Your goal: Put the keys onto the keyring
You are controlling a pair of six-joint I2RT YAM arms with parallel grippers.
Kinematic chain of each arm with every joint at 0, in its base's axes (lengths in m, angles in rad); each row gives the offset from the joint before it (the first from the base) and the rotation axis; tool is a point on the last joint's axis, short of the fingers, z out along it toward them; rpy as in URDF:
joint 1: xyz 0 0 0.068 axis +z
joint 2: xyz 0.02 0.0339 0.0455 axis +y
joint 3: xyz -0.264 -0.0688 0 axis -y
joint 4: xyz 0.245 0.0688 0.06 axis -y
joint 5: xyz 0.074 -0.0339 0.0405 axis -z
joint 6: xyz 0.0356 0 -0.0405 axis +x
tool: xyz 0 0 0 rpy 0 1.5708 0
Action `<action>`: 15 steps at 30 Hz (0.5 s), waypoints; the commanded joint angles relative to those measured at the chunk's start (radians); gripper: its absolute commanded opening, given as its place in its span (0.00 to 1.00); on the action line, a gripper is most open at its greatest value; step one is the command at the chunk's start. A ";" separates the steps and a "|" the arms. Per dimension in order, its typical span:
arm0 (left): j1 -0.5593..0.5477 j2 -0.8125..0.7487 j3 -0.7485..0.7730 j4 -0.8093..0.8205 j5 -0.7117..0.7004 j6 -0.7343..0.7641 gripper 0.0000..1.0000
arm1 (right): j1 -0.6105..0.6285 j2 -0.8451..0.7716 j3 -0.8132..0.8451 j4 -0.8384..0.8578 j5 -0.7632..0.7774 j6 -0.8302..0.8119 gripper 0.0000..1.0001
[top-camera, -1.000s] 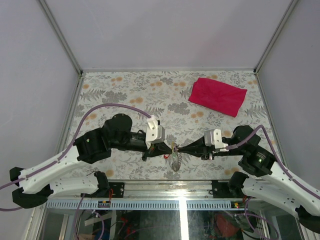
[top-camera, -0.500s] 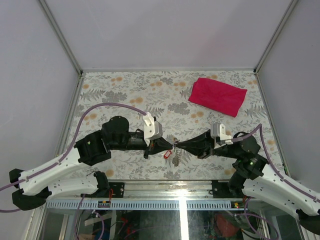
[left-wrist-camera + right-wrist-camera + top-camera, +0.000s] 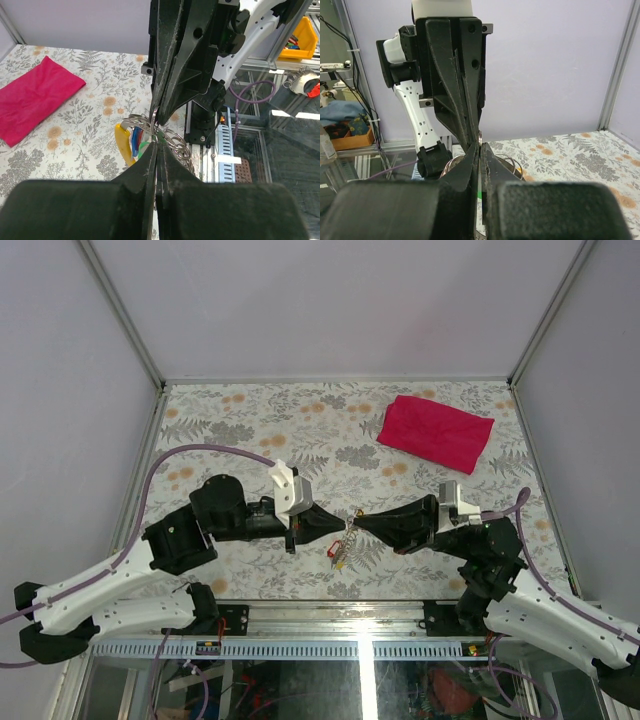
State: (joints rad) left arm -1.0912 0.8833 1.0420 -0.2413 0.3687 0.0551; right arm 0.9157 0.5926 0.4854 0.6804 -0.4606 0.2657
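My left gripper [image 3: 344, 527] and right gripper [image 3: 356, 521] meet tip to tip above the table's near middle, both shut. Between them hangs the keyring [image 3: 343, 550], silvery loops with a short chain and a red tag [image 3: 333, 551] dangling. The left wrist view shows the keyring [image 3: 176, 145] at my left gripper [image 3: 157, 141]; green, yellow [image 3: 121, 145] and blue [image 3: 135, 140] tags hang beside it. In the right wrist view my right gripper [image 3: 480, 146] pinches a small metal edge, with loops of the keyring [image 3: 509, 161] behind. Which piece each pair of jaws holds is unclear.
A red cloth [image 3: 436, 433] lies at the back right of the flowered table [image 3: 230, 420]. Grey walls with metal posts close in the sides and back. The metal rail [image 3: 330, 645] runs along the near edge below the arms.
Both grippers, still tip to tip, have moved a little away from the near edge with the bundle. The left wrist drew back leftward and the right wrist swung outward to the right.
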 commanded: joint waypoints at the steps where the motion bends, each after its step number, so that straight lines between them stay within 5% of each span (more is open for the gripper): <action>1: 0.004 -0.025 -0.021 0.041 -0.026 -0.019 0.00 | 0.002 -0.026 0.002 0.193 0.074 0.021 0.00; 15: 0.006 0.001 0.031 -0.020 0.008 0.013 0.00 | 0.002 -0.031 0.041 0.030 0.140 -0.020 0.00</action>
State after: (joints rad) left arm -1.0912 0.8730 1.0355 -0.2466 0.3565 0.0498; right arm 0.9165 0.5747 0.4683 0.7036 -0.3763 0.2695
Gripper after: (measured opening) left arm 0.008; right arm 0.011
